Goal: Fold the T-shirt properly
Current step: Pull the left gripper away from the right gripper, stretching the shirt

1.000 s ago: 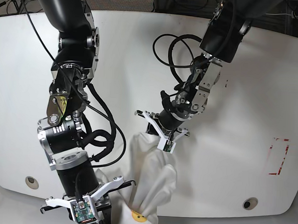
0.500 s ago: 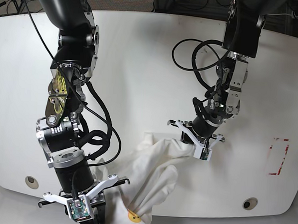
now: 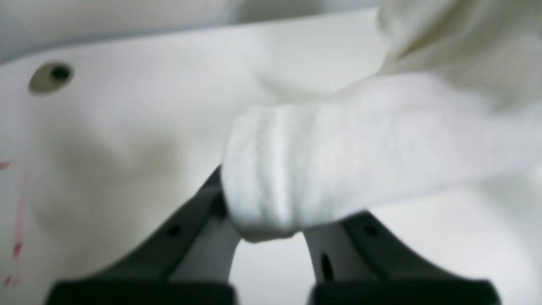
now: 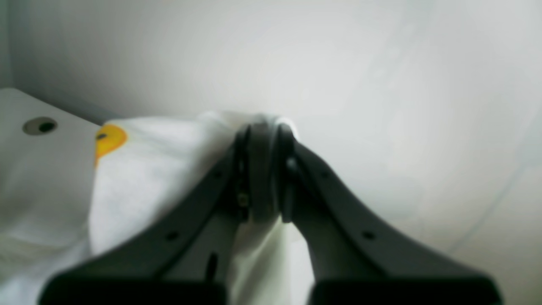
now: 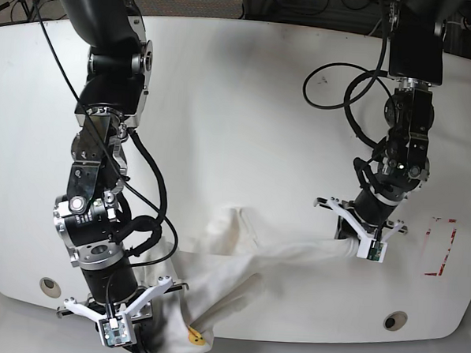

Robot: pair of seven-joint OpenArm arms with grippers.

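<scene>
The white T-shirt (image 5: 254, 264) stretches across the table's front, from the lower left up to the right. My left gripper (image 5: 357, 241) is shut on a bunched end of the T-shirt (image 3: 296, 169), seen close up between its dark fingers. At the front edge my right gripper (image 5: 137, 327) is shut on the other end of the T-shirt (image 4: 161, 178), near the yellow-orange emblem (image 4: 108, 139). The emblem (image 5: 195, 338) hangs just past the table edge in the base view.
The white table (image 5: 239, 105) has round holes at the front left (image 5: 49, 284) and front right (image 5: 395, 320). A red marked rectangle (image 5: 440, 246) lies at the right. Black cables (image 5: 343, 87) loop off the left arm.
My left gripper has carried its end of the T-shirt to the right, drawing the cloth out into a long band. My right gripper has shifted slightly lower left at the front edge.
</scene>
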